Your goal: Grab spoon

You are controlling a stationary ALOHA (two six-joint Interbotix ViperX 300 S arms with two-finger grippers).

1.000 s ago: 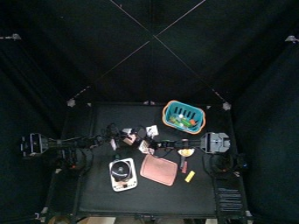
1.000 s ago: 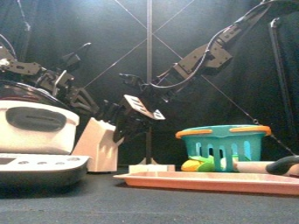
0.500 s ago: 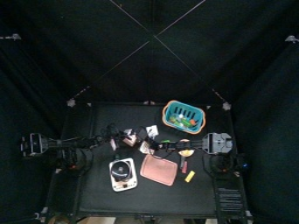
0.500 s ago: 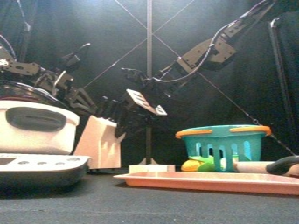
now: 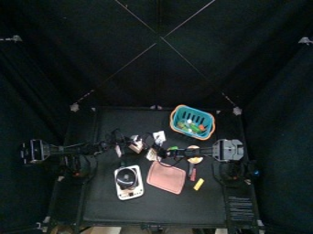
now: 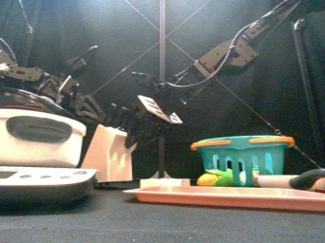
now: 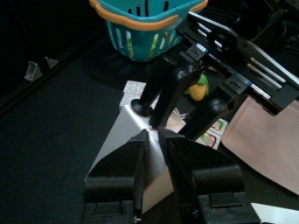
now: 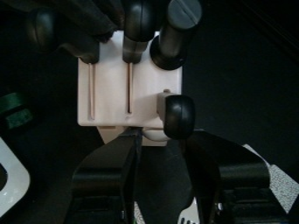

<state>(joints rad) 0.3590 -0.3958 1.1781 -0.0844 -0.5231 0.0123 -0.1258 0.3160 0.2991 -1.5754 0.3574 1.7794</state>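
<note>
- Black right arm point(image 6: 223, 55) comes down in a long slant from high on the right, across the middle of the bench point(image 5: 101, 119), with its wrist rolled onto its side above the knife block point(image 8: 111, 96).
- The right gripper point(image 8: 163, 144) has its jaws standing well apart. They are part open and point straight at the block's lower face.
- The spoon point(image 8: 177, 115) is still in the block. Only its rounded black handle shows, in a slot of its own, just ahead of the gap between those jaws.
- The handle sticks out of the block on a slant, its long axis running with the slots. The working end is buried in the wood.
- The left arm point(image 6: 38, 78) hangs low on the left. Its gripper point(image 7: 162, 166) sits right at the block's pale sloping face, and I cannot tell how its jaws stand.
- One block, with roughly four more dark handles bunched at its far end.
- One teal basket point(image 6: 248, 144), one pink tray point(image 6: 229, 195) and one white appliance point(image 6: 38, 128).
</note>
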